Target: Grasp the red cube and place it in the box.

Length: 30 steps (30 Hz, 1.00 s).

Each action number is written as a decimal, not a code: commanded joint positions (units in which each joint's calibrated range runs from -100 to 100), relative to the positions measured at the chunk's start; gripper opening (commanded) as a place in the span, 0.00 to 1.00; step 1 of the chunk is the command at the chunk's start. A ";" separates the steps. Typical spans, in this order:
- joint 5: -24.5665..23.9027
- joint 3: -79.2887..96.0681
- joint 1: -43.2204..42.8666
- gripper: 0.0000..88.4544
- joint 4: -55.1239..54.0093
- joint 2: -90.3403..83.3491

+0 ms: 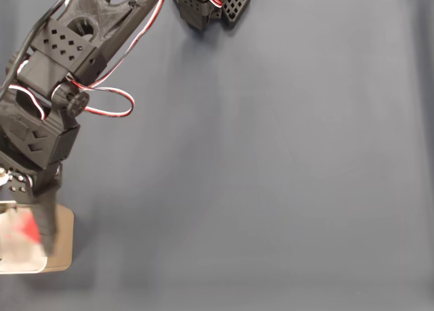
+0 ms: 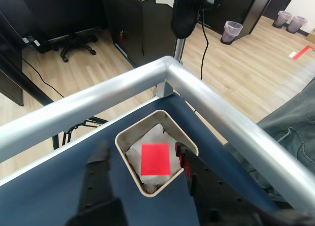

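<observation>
At the bottom of the wrist view the gripper [image 2: 147,159] stands with its two black fingers spread wide — one at the lower left, the other at the lower right — straddling the box [image 2: 129,133] without clamping anything. Between them the red cube [image 2: 156,159] lies flat inside the box on white crumpled lining, free of both fingers. The cube is a plain bright red block, one square face up, much smaller than the beige, round-cornered box around it.

The box sits on the dark blue table cover [image 2: 49,191], close to the table's corner. Just beyond it, silver metal rails [image 2: 206,100] meet at that corner, crossing the middle of the frame. Farther off lie a pale wooden floor [image 2: 246,63], an office chair base [image 2: 78,43] at upper left and three waste bins [image 2: 232,30] at upper right.

In the fixed view the black arm [image 1: 51,87] runs down the left edge, red-and-white wires looping beside it, its gripper [image 1: 30,240] over the box [image 1: 62,236] in the lower left corner, where the red cube [image 1: 26,227] shows blurred.
</observation>
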 commanded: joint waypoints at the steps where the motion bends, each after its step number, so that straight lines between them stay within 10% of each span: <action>1: -0.39 -3.13 0.97 0.57 0.33 -1.99; 30: -1.03 -2.04 1.39 0.61 -1.72 -2.77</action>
